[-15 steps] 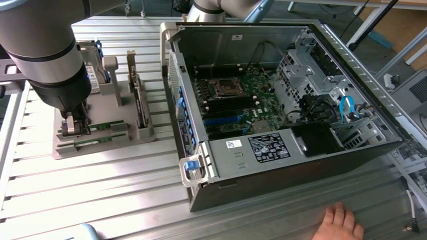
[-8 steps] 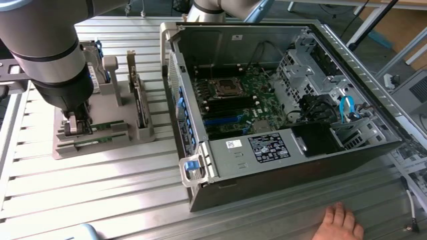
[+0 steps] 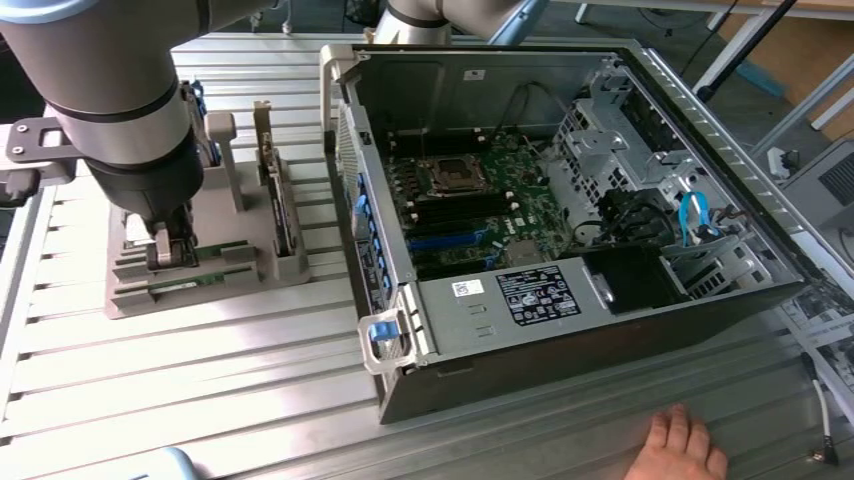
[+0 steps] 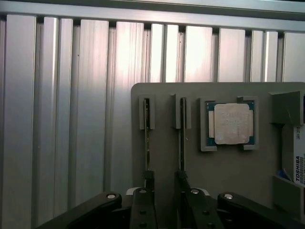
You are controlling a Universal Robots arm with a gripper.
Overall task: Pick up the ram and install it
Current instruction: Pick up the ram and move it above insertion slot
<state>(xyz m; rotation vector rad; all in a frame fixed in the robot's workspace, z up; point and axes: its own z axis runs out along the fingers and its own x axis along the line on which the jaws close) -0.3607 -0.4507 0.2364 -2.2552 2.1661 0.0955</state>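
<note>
Green ram (image 4: 146,143): standing edge-up in slot near grey holder (image 4: 167,95) edge, leaving its sides graspable.
Gripper (image 4: 164,183): hovering partly open above ram.

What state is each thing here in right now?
Gripper: open, empty.
Processor: flat in a recess of the holder.
Ram nearest processor: on edge in a holder slot, not gripped.
Other ram: same.
Case: side open.
Hand: resting on the table.
</note>
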